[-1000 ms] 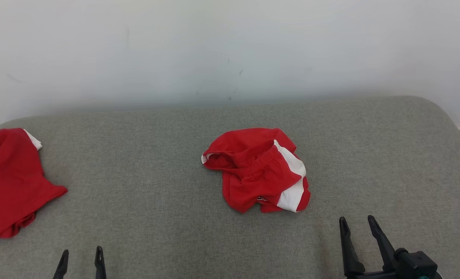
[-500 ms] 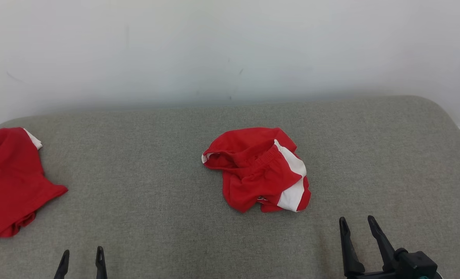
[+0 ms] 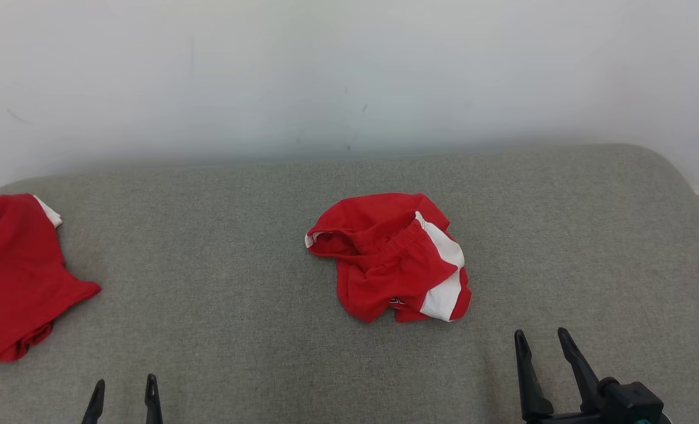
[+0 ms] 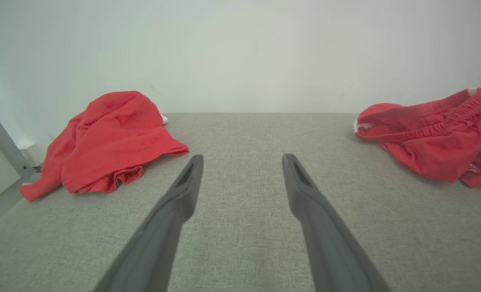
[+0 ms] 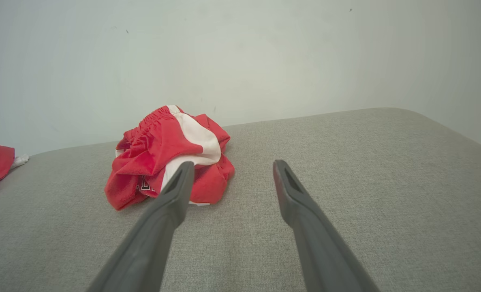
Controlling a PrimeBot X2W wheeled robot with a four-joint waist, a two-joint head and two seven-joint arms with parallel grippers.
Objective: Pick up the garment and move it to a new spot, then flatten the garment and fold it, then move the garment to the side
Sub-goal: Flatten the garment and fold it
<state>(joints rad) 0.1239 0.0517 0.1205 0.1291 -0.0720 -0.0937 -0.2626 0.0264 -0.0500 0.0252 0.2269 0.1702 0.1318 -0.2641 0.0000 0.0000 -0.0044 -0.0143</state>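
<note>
The garment [image 3: 391, 259], red with a white panel, lay crumpled in a heap near the middle of the grey pad [image 3: 237, 306] in the head view. Its elastic waistband gaped toward 10 o'clock and the white panel ran down its 4 o'clock side. Neither gripper touched it.

The right gripper [image 3: 541, 333] sat at 5 o'clock in the head view, jaws apart and holding nothing, fingers pointing toward 12. The garment lay toward 11 o'clock from it, near but clear of the tips. In the right wrist view the left finger overlapped the heap's near edge, though the head view showed a gap between them.

The left gripper [image 3: 125, 381] showed at 7 o'clock, only its fingertips in view, jaws likewise apart and empty over bare pad. The garment lay toward 2 o'clock from it, well apart.

A second red cloth [image 3: 16, 277] lay bunched at 9 o'clock, at the pad's left edge. A pale wall [image 3: 349, 70] rose behind the pad at 12.
</note>
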